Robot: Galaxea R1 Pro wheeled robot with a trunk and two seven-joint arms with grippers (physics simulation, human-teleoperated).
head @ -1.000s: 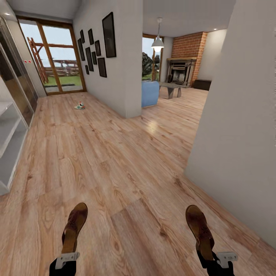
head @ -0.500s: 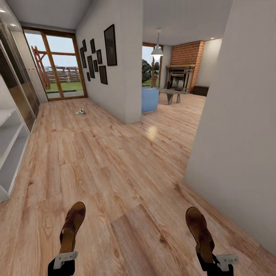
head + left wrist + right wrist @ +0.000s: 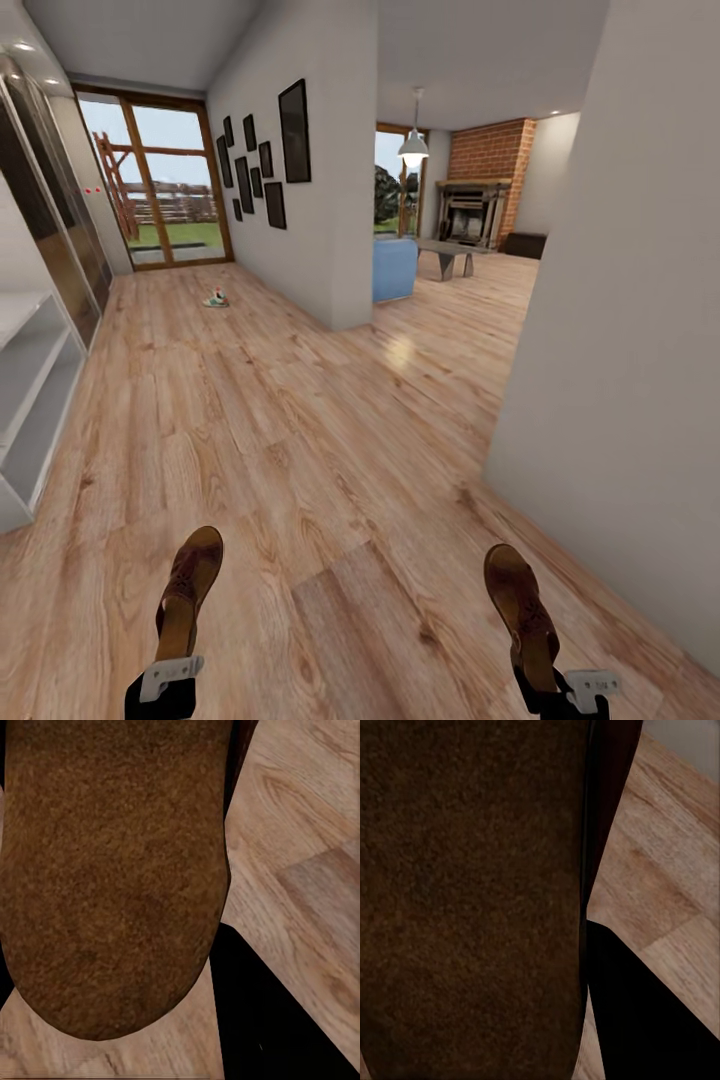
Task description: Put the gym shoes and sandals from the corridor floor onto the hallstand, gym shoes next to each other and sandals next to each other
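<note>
Here, left gripper (image 3: 172, 672) clamped on one sandal (image 3: 190, 590), right gripper (image 3: 565, 688) clamped on the other sandal (image 3: 520, 603), both above the corridor floor (image 3: 300, 440). Hallstand (image 3: 30, 400) well ahead-left of the left gripper; gym shoe (image 3: 215, 299) far beyond. Best to approach slowly, keeping sandals level, placing them side by side

Left pincer (image 3: 172, 672) and right pincer (image 3: 560, 685) each clamp a sandal, held low.

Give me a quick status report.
Left tool holds sandal; right tool holds other sandal. Gym shoe far down corridor floor. Hallstand left.
</note>
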